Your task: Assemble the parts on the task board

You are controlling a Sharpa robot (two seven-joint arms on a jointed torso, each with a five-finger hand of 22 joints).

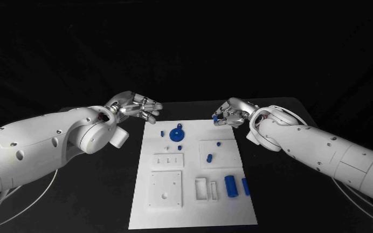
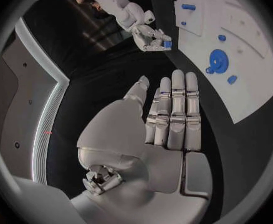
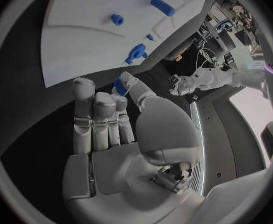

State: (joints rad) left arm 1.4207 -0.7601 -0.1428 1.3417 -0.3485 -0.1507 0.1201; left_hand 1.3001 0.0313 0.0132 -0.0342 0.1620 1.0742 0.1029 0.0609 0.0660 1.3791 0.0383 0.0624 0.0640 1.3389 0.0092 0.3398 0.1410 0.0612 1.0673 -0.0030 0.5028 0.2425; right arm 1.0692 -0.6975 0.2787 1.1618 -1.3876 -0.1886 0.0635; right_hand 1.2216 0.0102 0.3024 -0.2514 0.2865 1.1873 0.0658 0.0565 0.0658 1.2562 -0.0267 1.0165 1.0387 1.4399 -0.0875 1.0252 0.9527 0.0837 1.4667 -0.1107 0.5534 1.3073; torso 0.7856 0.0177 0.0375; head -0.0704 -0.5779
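Observation:
The white task board (image 1: 194, 200) lies in the middle of the black table. On its far end sits a round blue part (image 1: 177, 134), with small blue pegs (image 1: 209, 158) beside it and two blue cylinders (image 1: 230, 183) nearer me. My right hand (image 1: 232, 112) hovers over the board's far right corner and pinches a small blue part (image 1: 215, 118) between thumb and finger; the right wrist view shows this part (image 3: 120, 87) at the fingertips. My left hand (image 1: 136, 106) hangs off the board's far left corner, fingers (image 2: 176, 109) straight and holding nothing.
White blocks (image 1: 166, 188) with holes and slots are fixed on the board's near half. Black table (image 1: 101, 190) runs along both sides of the board. In the left wrist view the right hand (image 2: 150, 35) shows beyond the board's edge (image 2: 236, 109).

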